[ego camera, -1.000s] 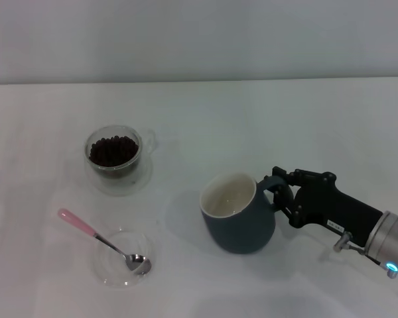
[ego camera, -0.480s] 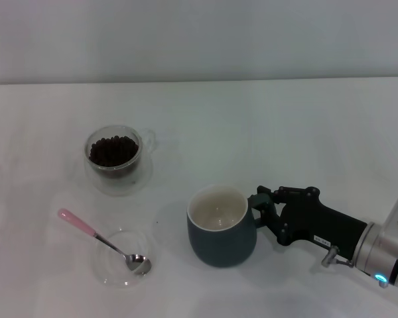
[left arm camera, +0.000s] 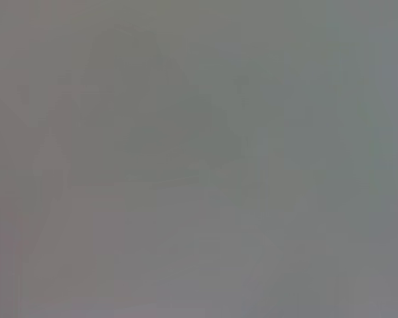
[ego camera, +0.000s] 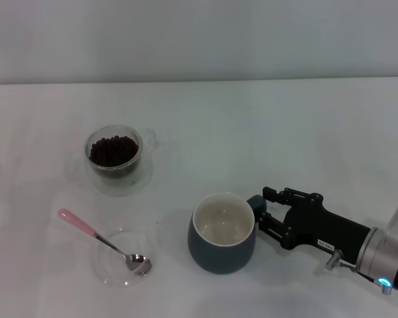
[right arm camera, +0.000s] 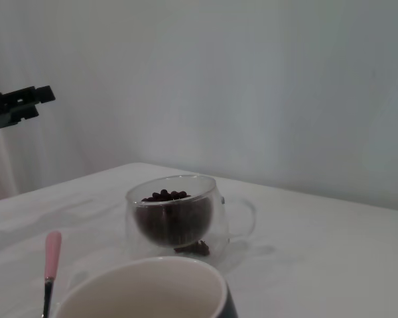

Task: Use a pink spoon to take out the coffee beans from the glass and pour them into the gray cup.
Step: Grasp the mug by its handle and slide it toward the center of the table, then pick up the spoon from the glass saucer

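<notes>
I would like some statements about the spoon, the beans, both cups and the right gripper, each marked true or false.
1. The pink spoon rests with its bowl in the shallow glass dish. True.
2. The gray cup already has coffee beans inside. False: its cream inside is empty.
3. The coffee beans are all in the glass. True.
4. The right gripper is at the spoon handle. False: it is at the gray cup's handle side, jaws open around the handle.
5. The gray cup lies on its side. False: it stands upright on the table.
</notes>
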Tool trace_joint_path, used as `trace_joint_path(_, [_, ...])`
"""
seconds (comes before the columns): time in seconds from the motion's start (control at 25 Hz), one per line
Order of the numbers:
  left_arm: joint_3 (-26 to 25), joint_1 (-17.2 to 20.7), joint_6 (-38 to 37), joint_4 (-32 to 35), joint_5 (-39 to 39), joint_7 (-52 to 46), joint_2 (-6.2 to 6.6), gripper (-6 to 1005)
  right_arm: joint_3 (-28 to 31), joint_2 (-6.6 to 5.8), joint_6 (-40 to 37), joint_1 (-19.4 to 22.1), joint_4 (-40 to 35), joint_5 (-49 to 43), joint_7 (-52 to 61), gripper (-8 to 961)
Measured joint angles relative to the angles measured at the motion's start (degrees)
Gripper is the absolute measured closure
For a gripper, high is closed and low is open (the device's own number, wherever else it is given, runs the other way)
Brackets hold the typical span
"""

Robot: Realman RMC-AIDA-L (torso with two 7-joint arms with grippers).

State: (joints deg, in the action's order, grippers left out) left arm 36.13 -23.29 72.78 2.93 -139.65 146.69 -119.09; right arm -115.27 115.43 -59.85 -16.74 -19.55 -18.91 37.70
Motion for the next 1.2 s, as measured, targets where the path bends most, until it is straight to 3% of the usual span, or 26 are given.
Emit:
trace_joint_path(0.12, [0.0, 0.0, 0.0, 0.0, 0.0, 0.0, 0.00, 168, 0.0, -0.10, 0.0, 0.2, 0.1, 0.0, 0.9, 494])
trace_joint_path(0.4, [0.0, 0.4, 0.0, 0.0, 0.0, -0.3, 0.00, 169, 0.0, -0.79, -2.6, 0.1, 2.8, -1.1, 6.2, 343])
trace_joint_path(0.64, [0.0, 0.8, -0.5, 0.3, 0.0, -7.3, 0.23, 169, -0.1, -2.86, -10.8, -0.5, 6.8, -3.6, 11.0, 198])
trace_joint_path(0.72, [0.0, 1.2, -0.5, 0.6, 0.4, -10.5, 0.37, 168, -0.1, -4.06, -13.2, -0.5, 8.3, -5.3, 13.8, 200])
trace_joint_path(0.92, [0.1, 3.2, -1.4, 3.6, 5.6, -19.8, 0.62, 168, 2.0, -5.70, -19.6, -0.2, 12.5, -5.6, 15.0, 204])
trace_joint_path(1.08, [0.1, 4.7, -1.9, 4.4, 9.0, -28.5, 1.12, 169, 9.0, -7.17, -24.2, 1.1, 14.6, -5.4, 14.0, 207])
trace_joint_path(1.2, [0.1, 5.6, -1.9, 5.5, 15.5, -37.3, 2.13, 168, 18.1, -6.68, -25.0, 2.5, 14.7, -5.4, 10.4, 207])
